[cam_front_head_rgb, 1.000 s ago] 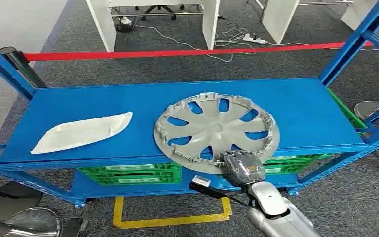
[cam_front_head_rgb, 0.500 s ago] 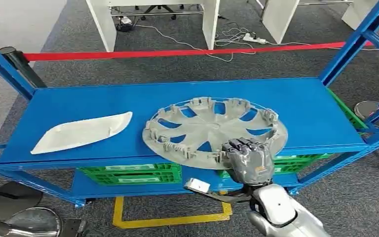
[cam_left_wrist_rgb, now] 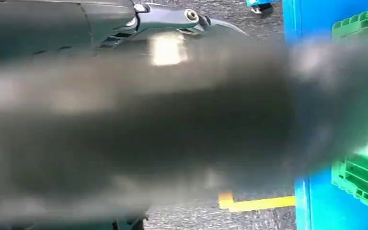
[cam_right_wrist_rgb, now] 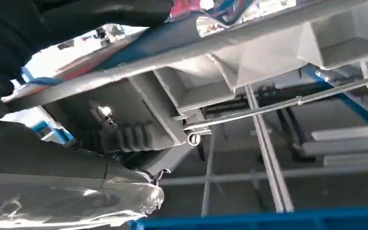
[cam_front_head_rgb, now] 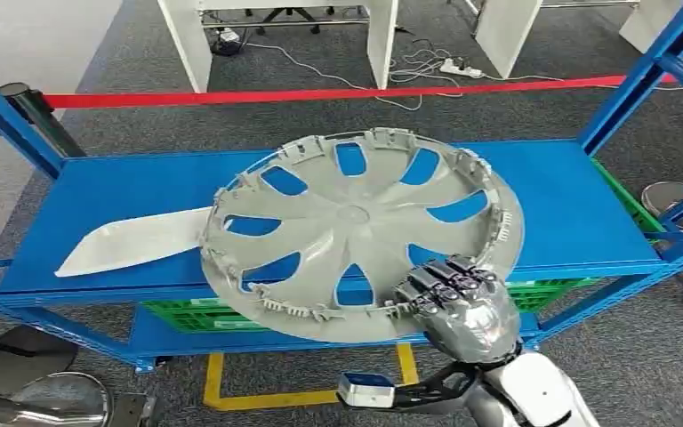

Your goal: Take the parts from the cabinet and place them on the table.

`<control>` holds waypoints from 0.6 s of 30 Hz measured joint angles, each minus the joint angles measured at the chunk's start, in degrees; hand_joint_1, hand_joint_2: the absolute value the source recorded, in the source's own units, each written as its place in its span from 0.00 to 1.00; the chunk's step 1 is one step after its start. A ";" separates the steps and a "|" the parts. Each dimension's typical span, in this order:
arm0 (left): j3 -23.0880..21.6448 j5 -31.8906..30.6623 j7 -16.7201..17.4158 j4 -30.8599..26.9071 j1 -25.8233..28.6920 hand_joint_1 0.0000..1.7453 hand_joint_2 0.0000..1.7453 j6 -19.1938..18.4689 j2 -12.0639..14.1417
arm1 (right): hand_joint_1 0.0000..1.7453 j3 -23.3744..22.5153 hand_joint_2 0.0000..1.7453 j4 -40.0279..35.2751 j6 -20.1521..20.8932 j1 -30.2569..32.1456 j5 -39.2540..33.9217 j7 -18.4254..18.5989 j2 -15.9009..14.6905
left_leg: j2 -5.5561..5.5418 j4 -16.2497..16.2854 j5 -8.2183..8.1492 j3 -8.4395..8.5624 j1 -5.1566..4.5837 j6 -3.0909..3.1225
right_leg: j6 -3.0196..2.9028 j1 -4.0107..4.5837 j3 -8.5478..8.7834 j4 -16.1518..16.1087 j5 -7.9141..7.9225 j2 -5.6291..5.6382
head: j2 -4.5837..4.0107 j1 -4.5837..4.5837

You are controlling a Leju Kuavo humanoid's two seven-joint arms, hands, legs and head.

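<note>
Lifting a hubcap off the shelf

Nearest, the right hand (cam_front_head_rgb: 456, 302) grasps the rim of a round grey plastic hubcap (cam_front_head_rgb: 356, 227), tilted above the blue metal shelf (cam_front_head_rgb: 542, 191). Beyond, a white curved plastic panel (cam_front_head_rgb: 124, 242) awaits. Left hand's state cannot be told.

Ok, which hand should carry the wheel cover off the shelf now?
Right. The right hand already grips the near rim of the grey wheel cover, tilted up off the blue shelf. The left wrist view is too blurred to place the left hand.
</note>
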 joint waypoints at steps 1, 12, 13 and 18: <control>0.00 -0.49 -0.40 0.00 0.15 0.00 1.00 0.29 -0.18 | 1.00 -1.08 1.00 -1.79 -0.02 1.17 0.00 -0.80 1.31 | 0.00 0.00 0.01 -0.04 0.00 -0.02 | 0.00 0.00 -0.03 0.02 0.00 0.02 | 0.00 0.02; -0.46 -2.21 -2.76 0.02 -0.18 0.00 1.00 4.24 -2.47 | 1.00 -3.57 1.00 -15.44 -0.31 8.67 0.02 1.33 4.12 | 0.04 0.00 0.02 -0.02 -0.03 -0.03 | 0.02 -0.06 -0.05 0.00 0.01 0.13 | 0.00 0.02; -0.50 -2.21 -2.82 0.02 -0.21 0.00 1.00 4.24 -2.58 | 1.00 -3.61 1.00 -15.97 -0.31 8.92 0.04 1.41 4.12 | 0.04 0.00 0.02 -0.01 -0.03 -0.03 | 0.01 -0.05 -0.05 0.01 0.01 0.14 | 0.00 0.00; -0.92 -2.84 -3.78 0.02 -0.54 0.00 1.00 4.85 -3.34 | 1.00 -3.79 1.00 -18.02 -0.31 10.08 0.04 4.51 3.99 | 0.04 0.00 0.03 0.01 -0.03 -0.04 | 0.01 -0.04 -0.04 0.02 0.02 0.10 | 0.00 0.00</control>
